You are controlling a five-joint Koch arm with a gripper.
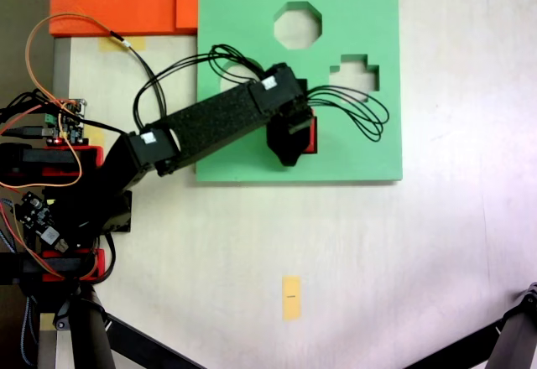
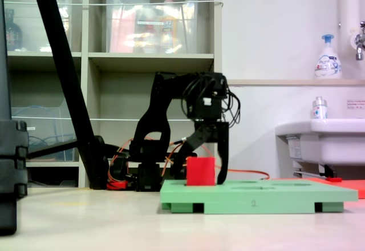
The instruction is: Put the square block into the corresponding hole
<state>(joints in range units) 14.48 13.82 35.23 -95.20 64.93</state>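
The square block (image 2: 201, 171) is a red cube whose whole height shows above the green foam board (image 2: 274, 197). My gripper (image 2: 200, 174) straddles it, one black finger on each side, opening around the cube. From above, the gripper (image 1: 295, 138) covers most of the block (image 1: 311, 132), so only a red strip shows on its right. The block is over the lower middle of the board (image 1: 369, 151). A pale cut-out (image 1: 228, 74) lies partly under the arm and cables. It is the round hole, not the square hole.
An eight-sided cut-out (image 1: 298, 25) and a cross-shaped cut-out (image 1: 354, 74) lie at the far part of the board. Orange foam sheets (image 1: 126, 0) sit at the top left. A yellow paper tag (image 1: 291, 297) lies on the table. Tripod legs (image 1: 126, 335) cross the near edge.
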